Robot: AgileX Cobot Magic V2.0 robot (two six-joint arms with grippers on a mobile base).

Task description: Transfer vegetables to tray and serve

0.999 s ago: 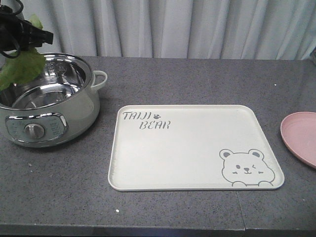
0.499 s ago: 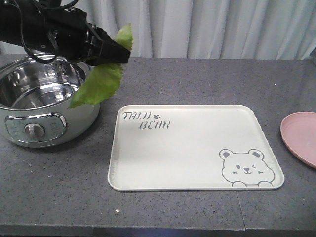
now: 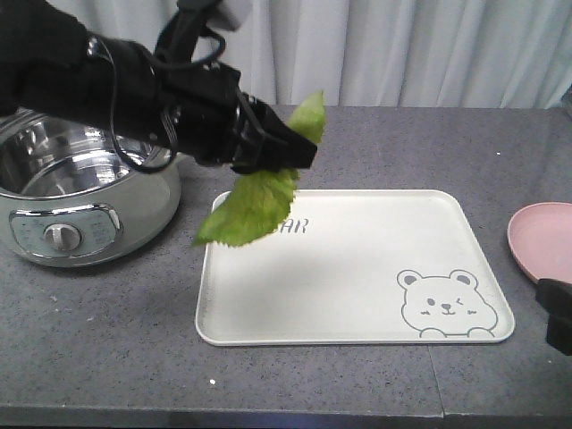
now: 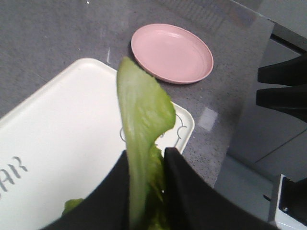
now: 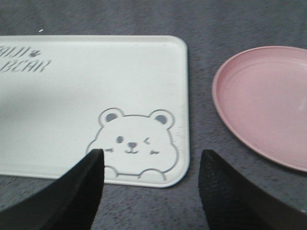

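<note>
- Front view: counted one lettuce leaf (image 3: 255, 207), clamped in left gripper (image 3: 295, 154) above far-left corner of tray (image 3: 357, 268), hiding "TAIJI"; one pot (image 3: 89, 210); one pink plate (image 3: 541, 243), cut off at tabletop's right edge.
- Left wrist: leaf base lost between clenched fingers (image 4: 180, 184).
- Right wrist: right gripper (image 5: 151, 160) spread apart over tray's bear corner; only fingertips visible.

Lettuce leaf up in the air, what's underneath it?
The cream tray: the lettuce leaf hangs over its lettered corner, gripped in the left gripper jaws. From the front, the leaf covers most of the grey lettering; only "AR" shows.
</note>
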